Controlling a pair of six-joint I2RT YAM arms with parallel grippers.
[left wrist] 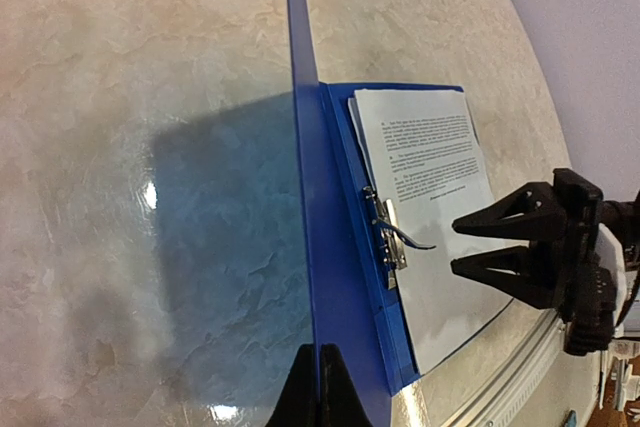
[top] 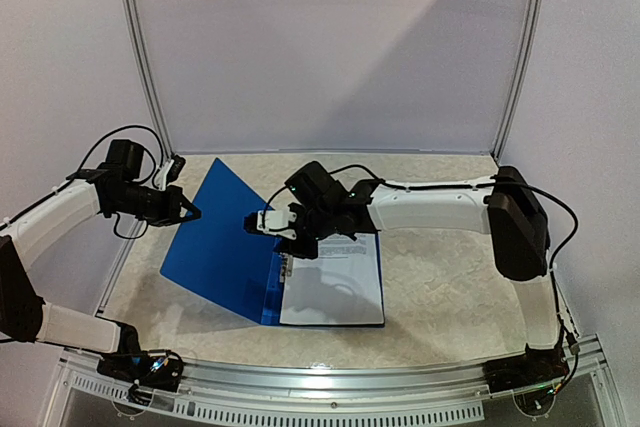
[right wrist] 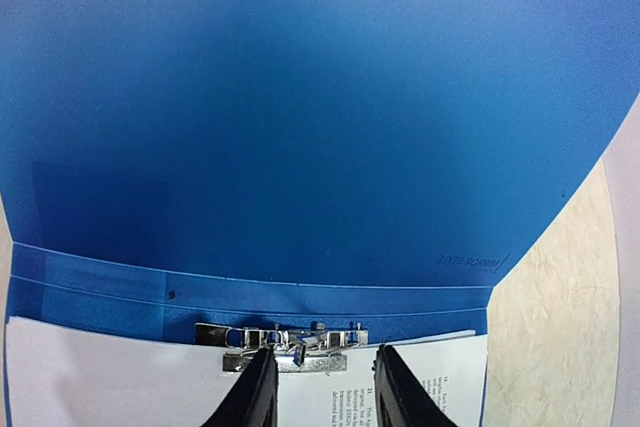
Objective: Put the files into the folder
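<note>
The blue folder (top: 225, 247) lies open on the table, and its cover is tilted up off the surface. My left gripper (top: 190, 213) is shut on the cover's outer edge (left wrist: 320, 387) and holds it raised. The white files (top: 335, 287) lie on the folder's right half, their left edge at the metal clip (left wrist: 390, 237). My right gripper (top: 288, 250) is open and points down over the clip (right wrist: 290, 342), with its fingers on either side just above the sheets (right wrist: 100, 377). The clip's lever sticks up. The cover (right wrist: 300, 127) fills the upper part of the right wrist view.
Pale marble-pattern table (top: 440, 287). Metal frame posts (top: 145, 57) and white walls stand behind and at the sides. A metal rail (top: 330, 387) runs along the near edge, just beyond the folder's near end (left wrist: 520, 367).
</note>
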